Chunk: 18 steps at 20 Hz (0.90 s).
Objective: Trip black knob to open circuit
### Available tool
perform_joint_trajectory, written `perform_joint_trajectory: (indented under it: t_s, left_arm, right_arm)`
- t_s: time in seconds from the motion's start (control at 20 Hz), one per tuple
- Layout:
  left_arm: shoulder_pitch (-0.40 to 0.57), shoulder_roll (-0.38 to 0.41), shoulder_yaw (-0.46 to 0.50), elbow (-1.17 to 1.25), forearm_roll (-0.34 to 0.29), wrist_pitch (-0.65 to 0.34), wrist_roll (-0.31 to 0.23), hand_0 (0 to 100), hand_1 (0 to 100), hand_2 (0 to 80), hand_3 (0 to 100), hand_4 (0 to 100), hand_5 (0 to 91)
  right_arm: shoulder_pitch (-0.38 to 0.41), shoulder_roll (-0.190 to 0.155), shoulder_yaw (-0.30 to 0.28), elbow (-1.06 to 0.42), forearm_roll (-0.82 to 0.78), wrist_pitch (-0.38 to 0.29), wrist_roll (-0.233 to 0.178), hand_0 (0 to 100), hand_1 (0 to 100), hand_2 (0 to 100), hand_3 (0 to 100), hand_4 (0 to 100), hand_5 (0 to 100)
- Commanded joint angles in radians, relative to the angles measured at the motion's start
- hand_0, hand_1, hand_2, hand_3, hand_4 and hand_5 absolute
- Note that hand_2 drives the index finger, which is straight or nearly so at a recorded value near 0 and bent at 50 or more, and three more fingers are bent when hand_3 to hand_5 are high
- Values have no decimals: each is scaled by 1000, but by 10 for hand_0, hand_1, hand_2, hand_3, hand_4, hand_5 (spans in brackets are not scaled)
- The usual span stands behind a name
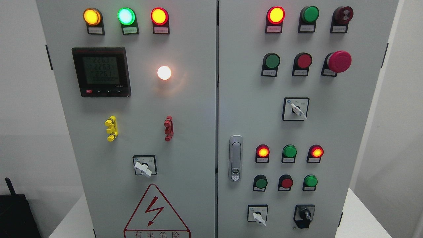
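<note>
A grey two-door control cabinet (198, 132) fills the head view. The black knob (304, 216) sits at the lower right of the right door, on a black-rimmed grey square plate, its handle pointing roughly straight down. To its left is a white rotary switch (258, 215). Neither robot hand nor arm shows anywhere in the picture.
The right door carries rows of red and green lamps and buttons, a red mushroom stop button (338, 61), a white selector (296, 109) and a metal door latch (235, 158). The left door holds a digital meter (100, 71), a lit white lamp (164, 72) and another white selector (144, 166).
</note>
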Motion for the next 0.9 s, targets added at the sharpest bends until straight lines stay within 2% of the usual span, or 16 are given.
perform_joint_trajectory:
  t_s: [0.0,0.45,0.65,0.85]
  left_arm:
    - [-2,0,1,1,2,1,0,120,389,0,0,0,0]
    - [0,0,1,1,2,1,0,120,389,0,0,0,0]
    - [0,0,1,1,2,0,0,120,389,0,0,0,0]
    - [-2,0,1,1,2,1,0,120,389,0,0,0,0]
  right_arm:
    - [0,-4,-4,-80,-4,18,-9,702,858,0,951,829,649]
    - [-6,-2,-17,-284,-8,107,-29,793,893,0,1000,906,797]
    - [-12,-1,-33,-382,-27,184,-32,824,891,0,1000,945,853]
    - [-21,-1,-39,-465,-28,219,-32,829,889,0,1000,964,868]
